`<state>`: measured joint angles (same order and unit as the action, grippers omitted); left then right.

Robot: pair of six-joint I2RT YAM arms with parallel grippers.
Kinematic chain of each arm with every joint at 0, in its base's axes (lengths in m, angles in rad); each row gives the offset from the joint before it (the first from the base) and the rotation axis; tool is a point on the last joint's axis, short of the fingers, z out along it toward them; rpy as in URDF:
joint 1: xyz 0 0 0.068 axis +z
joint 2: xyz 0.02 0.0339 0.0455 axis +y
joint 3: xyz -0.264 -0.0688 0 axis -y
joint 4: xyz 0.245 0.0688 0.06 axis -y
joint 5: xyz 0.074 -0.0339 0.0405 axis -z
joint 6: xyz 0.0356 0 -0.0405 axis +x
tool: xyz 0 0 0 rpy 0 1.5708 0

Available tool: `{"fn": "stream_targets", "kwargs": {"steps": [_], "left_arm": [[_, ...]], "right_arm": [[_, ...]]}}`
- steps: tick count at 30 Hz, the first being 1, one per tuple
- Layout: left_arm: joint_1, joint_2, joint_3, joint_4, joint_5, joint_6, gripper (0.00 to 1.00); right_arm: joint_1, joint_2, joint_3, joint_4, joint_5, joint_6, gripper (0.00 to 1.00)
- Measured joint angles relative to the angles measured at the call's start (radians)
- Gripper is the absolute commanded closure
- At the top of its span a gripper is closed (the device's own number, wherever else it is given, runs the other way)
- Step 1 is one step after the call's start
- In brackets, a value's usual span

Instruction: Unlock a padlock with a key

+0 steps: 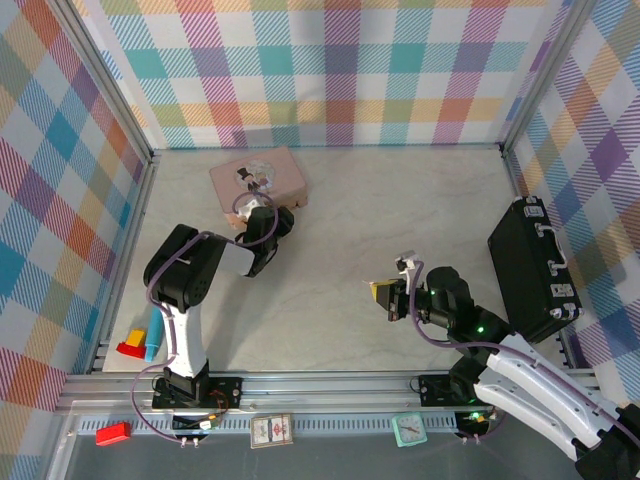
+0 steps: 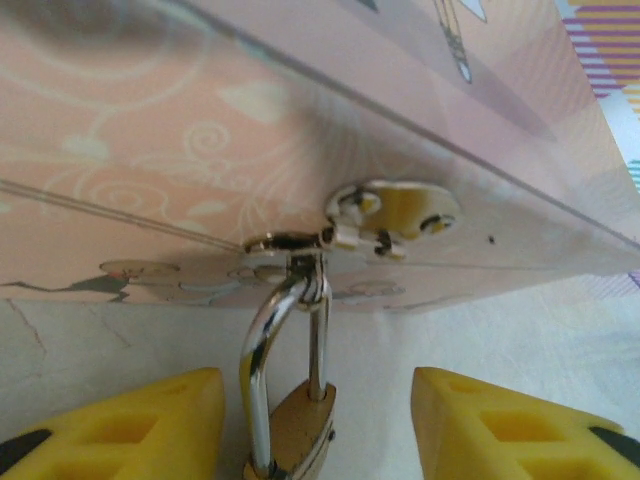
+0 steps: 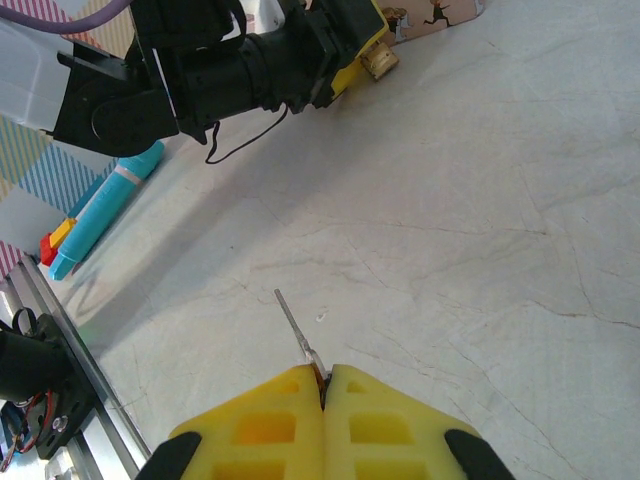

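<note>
- the left end effector [image 2: 318, 388] is released, its jaws standing part-way open. its two yellow fingers [image 2: 130, 428] sit one on each side of the padlock [image 2: 300, 425], and a gap of bare worktop [image 1: 400, 210] shows on both sides, so neither finger touches it.
- the padlock hangs from the front wall of the pink box [image 2: 150, 150]. its thin silver shackle [image 2: 262, 345] is threaded through the metal hasp [image 2: 395, 213] and its brass body is below, between the fingers. the shackle looks closed into the body.
- from the top camera, the pink box [image 1: 258, 176] lies near the far edge of the worktop, left of the middle. the left end effector [image 1: 264, 222] is pressed close against the box's near side.
- the right end effector [image 3: 323, 375] is clenched, its yellow fingers meeting with no gap. it is grasping the key [image 3: 294, 322] by its head.
- the key's thin grey blade sticks straight out past the fingertips over bare worktop. the tip does not touch the surface.
- from the top camera, the right end effector [image 1: 382, 295] is over the worktop right of the middle, nearer the near edge. it is turned toward the left arm and is well apart from the pink box.
- a black case [image 1: 533, 268] lies along the right edge.
- a blue marker [image 1: 154, 334] lies by the near left corner.
</note>
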<state>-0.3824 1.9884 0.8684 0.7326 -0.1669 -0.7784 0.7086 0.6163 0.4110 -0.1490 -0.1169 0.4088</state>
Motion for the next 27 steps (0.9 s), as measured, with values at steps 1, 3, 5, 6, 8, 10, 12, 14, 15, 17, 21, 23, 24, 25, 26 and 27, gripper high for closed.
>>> {"fn": "stream_targets", "kwargs": {"steps": [1, 3, 5, 6, 8, 10, 12, 14, 15, 17, 21, 23, 24, 25, 26, 27], "left_arm": [[0.002, 0.004, 0.004, -0.001, -0.003, 0.000, 0.54], [0.005, 0.006, 0.007, -0.005, -0.001, -0.001, 0.60], [0.010, 0.008, 0.007, -0.005, 0.008, -0.008, 0.66], [0.012, 0.010, 0.006, -0.007, 0.014, -0.005, 0.69], [0.017, 0.010, 0.005, -0.009, 0.024, 0.000, 0.74], [0.018, 0.010, 0.003, -0.010, 0.032, 0.012, 0.80], [0.018, 0.005, -0.003, -0.005, 0.038, 0.027, 0.85], [0.019, -0.013, -0.019, -0.003, 0.045, 0.042, 0.89], [0.019, -0.024, -0.027, -0.004, 0.047, 0.050, 0.91], [0.019, -0.053, -0.044, -0.025, 0.056, 0.064, 0.92], [0.019, -0.116, -0.060, -0.132, 0.096, 0.098, 0.93], [0.019, -0.148, -0.060, -0.201, 0.126, 0.114, 0.94], [0.019, -0.162, -0.060, -0.231, 0.140, 0.118, 0.94], [0.019, -0.180, -0.060, -0.266, 0.156, 0.121, 0.94], [0.017, -0.201, -0.063, -0.303, 0.172, 0.123, 0.95], [0.014, -0.219, -0.066, -0.334, 0.184, 0.126, 0.95]], "right_arm": [[0.000, 0.002, 0.000, 0.001, 0.000, 0.000, 1.00], [0.000, 0.003, 0.000, 0.003, 0.000, 0.000, 1.00], [0.000, 0.004, 0.000, 0.004, 0.000, 0.000, 1.00], [0.000, 0.004, 0.000, 0.005, 0.000, 0.000, 1.00], [0.000, 0.005, 0.000, 0.006, 0.000, 0.000, 1.00], [0.000, 0.006, 0.000, 0.006, 0.000, 0.001, 1.00], [0.000, 0.013, 0.000, 0.006, 0.000, 0.001, 1.00], [0.000, 0.021, 0.000, 0.007, 0.000, 0.002, 1.00], [0.000, 0.024, 0.000, 0.007, 0.000, 0.005, 1.00], [0.000, 0.035, 0.000, 0.006, 0.000, 0.010, 1.00], [0.000, 0.071, 0.008, 0.005, -0.013, 0.045, 1.00], [0.000, 0.095, 0.013, 0.006, -0.024, 0.076, 1.00], [0.000, 0.109, 0.015, 0.006, -0.032, 0.094, 1.00], [0.000, 0.128, 0.015, 0.014, -0.042, 0.119, 1.00], [0.000, 0.150, 0.015, 0.023, -0.052, 0.142, 1.00], [0.000, 0.172, 0.015, 0.034, -0.061, 0.169, 1.00]]}}
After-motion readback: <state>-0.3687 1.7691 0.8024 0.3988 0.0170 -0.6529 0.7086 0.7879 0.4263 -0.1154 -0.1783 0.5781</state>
